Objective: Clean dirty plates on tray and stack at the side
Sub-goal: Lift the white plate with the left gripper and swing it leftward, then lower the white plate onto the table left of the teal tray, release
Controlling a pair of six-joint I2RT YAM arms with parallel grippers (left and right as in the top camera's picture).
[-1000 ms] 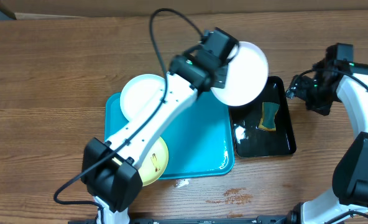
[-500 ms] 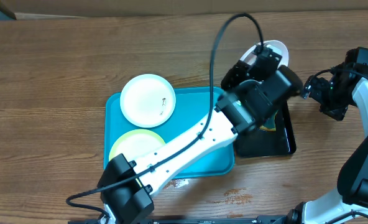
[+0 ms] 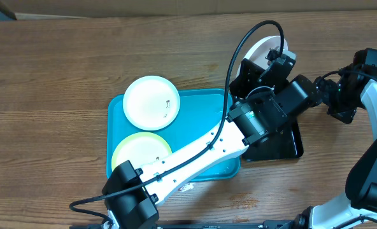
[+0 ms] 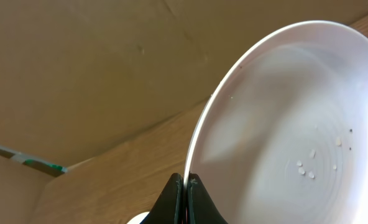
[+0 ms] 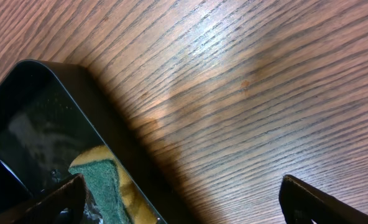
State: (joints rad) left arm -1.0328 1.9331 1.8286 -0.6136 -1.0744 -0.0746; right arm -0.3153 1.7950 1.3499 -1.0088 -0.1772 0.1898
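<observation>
So nearest the robot, the pale yellow plate [image 3: 141, 152] sits flat in the near-left part of the turquoise tray [image 3: 198, 117]. Just beyond it a white plate [image 3: 151, 102] lies on the tray's far-left corner, hanging over the rim a bit, with a couple of tiny dark specks on it. Right beside the tray on its right is the glossy black tray [image 3: 289, 145] with a green-and-yellow sponge [image 5: 103, 180] in it. The right gripper [image 5: 181, 186] hangs over bare wood just right of that black tray's far corner, fingers spread wide with nothing between them. Farthest out, the left gripper [image 4: 185, 196] is pinched tight on the rim of the third plate [image 4: 283, 124], a white one, tipped up steeply past the black tray's far end. Can't really tell if its lower edge touches the table [image 3: 61, 70]. A few droplets or crumbs cling to its face.
</observation>
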